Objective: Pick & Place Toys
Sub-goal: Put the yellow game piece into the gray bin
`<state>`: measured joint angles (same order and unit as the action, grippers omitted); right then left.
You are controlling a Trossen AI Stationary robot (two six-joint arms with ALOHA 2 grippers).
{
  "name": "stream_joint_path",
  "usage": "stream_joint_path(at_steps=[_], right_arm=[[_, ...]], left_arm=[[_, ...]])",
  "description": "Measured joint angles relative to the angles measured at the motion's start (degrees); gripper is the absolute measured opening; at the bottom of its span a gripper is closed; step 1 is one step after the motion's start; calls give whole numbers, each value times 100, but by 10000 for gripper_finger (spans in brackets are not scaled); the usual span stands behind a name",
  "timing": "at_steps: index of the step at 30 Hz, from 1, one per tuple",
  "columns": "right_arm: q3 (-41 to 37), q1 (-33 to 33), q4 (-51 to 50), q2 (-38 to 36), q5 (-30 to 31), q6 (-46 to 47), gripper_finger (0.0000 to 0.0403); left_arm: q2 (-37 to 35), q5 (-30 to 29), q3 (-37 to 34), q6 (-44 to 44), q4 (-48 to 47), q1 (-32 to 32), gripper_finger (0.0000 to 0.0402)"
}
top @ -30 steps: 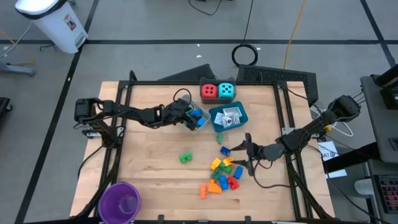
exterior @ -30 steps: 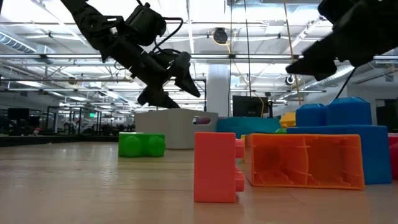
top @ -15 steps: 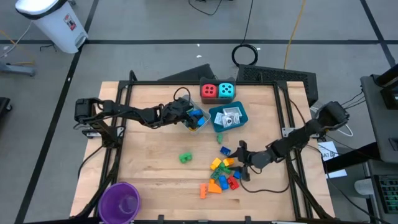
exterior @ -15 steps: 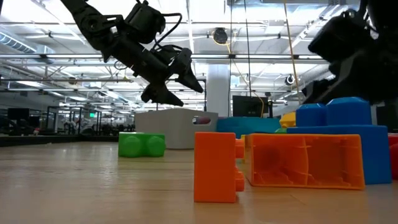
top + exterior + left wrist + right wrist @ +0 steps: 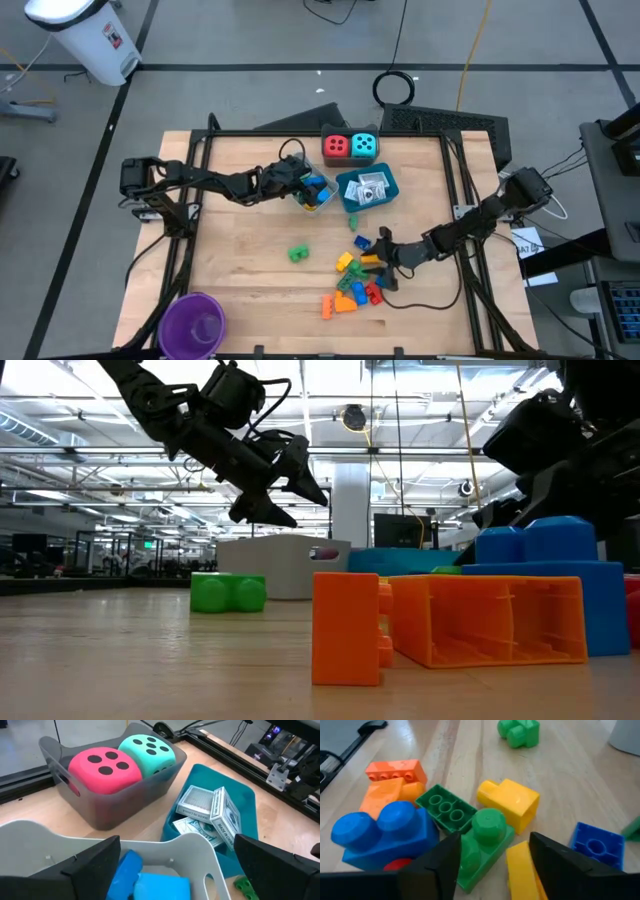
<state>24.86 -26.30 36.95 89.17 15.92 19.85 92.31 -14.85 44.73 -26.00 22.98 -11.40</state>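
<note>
From above, the right gripper (image 5: 381, 257) has slid from beside the brick pile (image 5: 355, 283) into its upper edge, so a pick looks near; the left gripper (image 5: 305, 190) hovers wide open and empty over the clear tray (image 5: 318, 197); low down, orange bricks (image 5: 440, 625) fill the foreground; at the right wrist, half-open fingers (image 5: 440, 857) straddle a green brick (image 5: 482, 842), not yet gripping it.
</note>
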Motion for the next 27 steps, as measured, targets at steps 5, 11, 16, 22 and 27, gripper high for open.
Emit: stream_joint_path(at_steps=[5,11,16,22,27], right_arm=[[2,-1,-196,-4,-46,-113,178],[-2,-5,-100,-9,483,-654,197],[-7,-5,-612,-418,478,-711,218],[-17,-36,-1424,-895,483,-112,243],[-7,-246,-1573,-839,497,158,263]], left_arm=[[0,0,0,-3,0,0,395],[0,0,0,-88,-59,31,395],[4,196,0,-151,-85,141,395],[4,289,0,-175,-63,285,395],[4,284,0,-210,-147,363,395]])
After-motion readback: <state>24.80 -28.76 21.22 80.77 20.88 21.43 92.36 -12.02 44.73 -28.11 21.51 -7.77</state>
